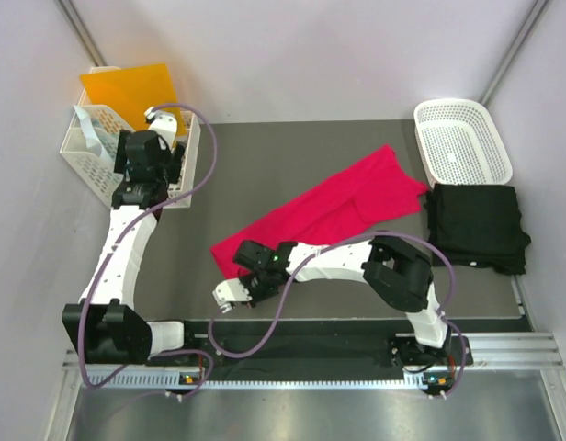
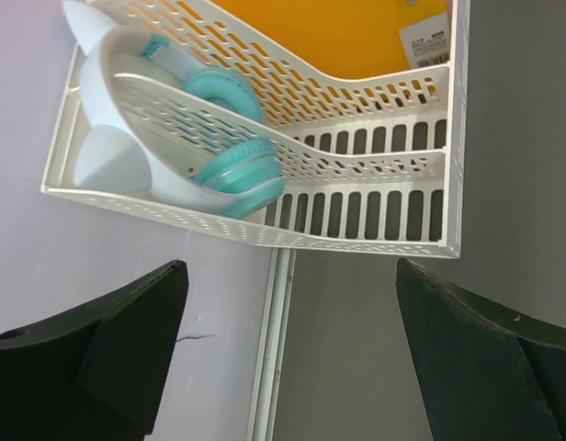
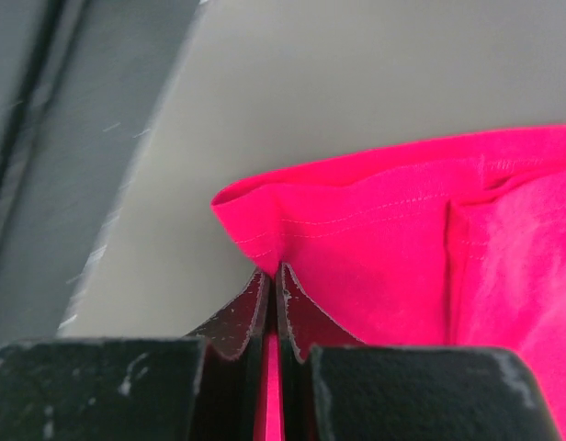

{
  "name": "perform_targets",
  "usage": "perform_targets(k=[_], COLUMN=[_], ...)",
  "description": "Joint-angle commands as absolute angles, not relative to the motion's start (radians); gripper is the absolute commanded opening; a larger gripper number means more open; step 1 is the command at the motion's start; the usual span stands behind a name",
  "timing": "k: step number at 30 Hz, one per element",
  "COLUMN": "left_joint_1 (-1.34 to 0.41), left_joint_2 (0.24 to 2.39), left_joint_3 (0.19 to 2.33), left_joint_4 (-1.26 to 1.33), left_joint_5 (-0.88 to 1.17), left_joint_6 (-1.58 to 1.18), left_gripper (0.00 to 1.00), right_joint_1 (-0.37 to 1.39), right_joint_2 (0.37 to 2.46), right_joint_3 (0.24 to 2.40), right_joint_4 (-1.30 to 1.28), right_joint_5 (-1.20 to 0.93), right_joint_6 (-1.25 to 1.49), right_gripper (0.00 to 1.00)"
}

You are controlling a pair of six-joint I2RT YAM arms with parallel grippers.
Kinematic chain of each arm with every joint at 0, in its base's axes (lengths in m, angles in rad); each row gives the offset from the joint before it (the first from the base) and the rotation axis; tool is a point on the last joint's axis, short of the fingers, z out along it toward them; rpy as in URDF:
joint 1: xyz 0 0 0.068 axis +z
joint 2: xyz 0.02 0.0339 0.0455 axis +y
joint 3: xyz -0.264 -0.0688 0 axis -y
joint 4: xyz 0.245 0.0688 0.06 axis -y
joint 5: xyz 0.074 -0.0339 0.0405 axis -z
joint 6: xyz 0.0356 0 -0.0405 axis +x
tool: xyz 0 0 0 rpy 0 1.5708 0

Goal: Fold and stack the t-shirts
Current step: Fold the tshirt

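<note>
A pinkish-red t-shirt (image 1: pixel 333 207) lies in a long diagonal band across the grey table, folded lengthwise. My right gripper (image 1: pixel 242 266) sits at its near-left corner, shut on the hem; in the right wrist view the jaws (image 3: pixel 274 276) pinch the red cloth (image 3: pixel 393 248), which also shows between the fingers. A black t-shirt (image 1: pixel 476 225) lies folded at the right edge. My left gripper (image 2: pixel 288 344) hangs open over the table's left edge, nothing between its fingers (image 2: pixel 127 340).
A white lattice basket (image 1: pixel 462 138) stands at the back right. At the back left a white slotted organiser (image 2: pixel 356 211) holds an orange sheet (image 1: pixel 127 92) and teal-and-white headphones (image 2: pixel 219 156). A metal rail runs along the near edge.
</note>
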State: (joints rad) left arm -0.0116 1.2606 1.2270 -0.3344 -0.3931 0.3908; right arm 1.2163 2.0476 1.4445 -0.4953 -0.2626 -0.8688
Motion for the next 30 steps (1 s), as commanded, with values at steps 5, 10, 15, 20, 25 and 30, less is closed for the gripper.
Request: perform_targets(k=[5,10,15,20,25,30], left_joint_1=[-0.008,-0.006,-0.008,-0.011,-0.021,-0.054], left_joint_2=[1.308,1.347,1.365,1.365,1.446,1.638], left_joint_3=[1.319,1.348,1.353,1.27,1.313,1.488], left_joint_4=[-0.27,-0.287,-0.31,-0.316,-0.383,-0.55], left_joint_5=[-0.29,-0.19,-0.092,0.116,0.328,0.669], left_joint_6=[0.387,0.379,0.373,0.403,0.422,0.371], left_gripper=[0.98,0.97,0.99,0.99,0.99,0.99], right_joint_1=[1.275,1.284,1.292,1.273,1.2,0.961], right_joint_2=[1.875,1.789,1.743,1.707,1.661,1.643], right_joint_3=[1.29,1.183,1.108,1.156,1.322,1.616], right_joint_4=[-0.577,-0.583,-0.595,-0.644,-0.733,-0.844], right_joint_5=[-0.344,-0.359,-0.368,-0.376,-0.397,-0.385], right_joint_6=[-0.747,-0.716,-0.718,-0.712,-0.707,-0.672], right_gripper=[0.0,0.0,0.58,0.84,0.88,0.87])
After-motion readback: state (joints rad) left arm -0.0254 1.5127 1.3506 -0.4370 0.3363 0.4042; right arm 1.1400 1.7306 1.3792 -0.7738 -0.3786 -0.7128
